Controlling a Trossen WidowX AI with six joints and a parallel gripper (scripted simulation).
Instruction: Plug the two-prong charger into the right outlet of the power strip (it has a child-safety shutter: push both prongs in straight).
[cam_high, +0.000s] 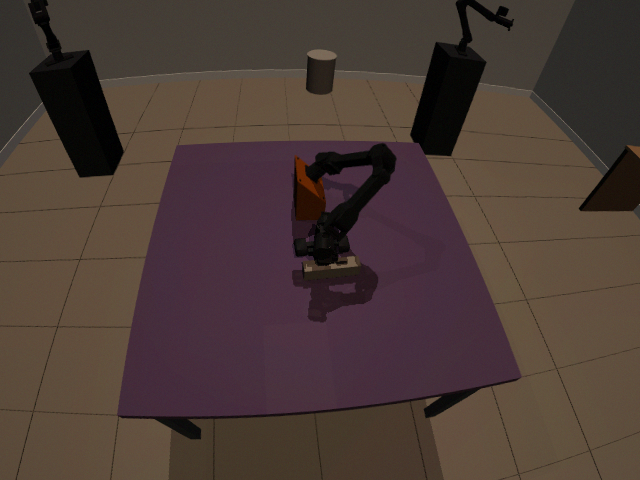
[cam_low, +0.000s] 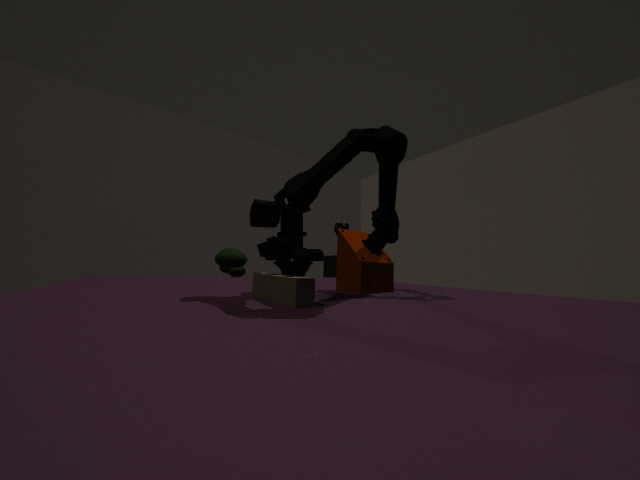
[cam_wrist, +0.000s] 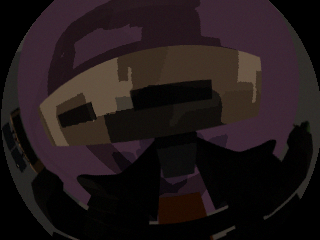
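- I am holding the black arm (cam_high: 361, 191) bent over from its orange mount (cam_high: 307, 193), with the hand (cam_high: 325, 254) pointing straight down onto the beige power strip (cam_high: 330, 268).
- The hand is gripping the dark two-prong charger (cam_wrist: 175, 108); in the wrist view it is at the strip's near edge, with the outlets beyond it uncovered.
- The prongs are not sitting in an outlet.
- The power strip (cam_low: 283, 289) is lying flat on the purple table (cam_high: 232, 335), just in front of the mount (cam_low: 361, 263).
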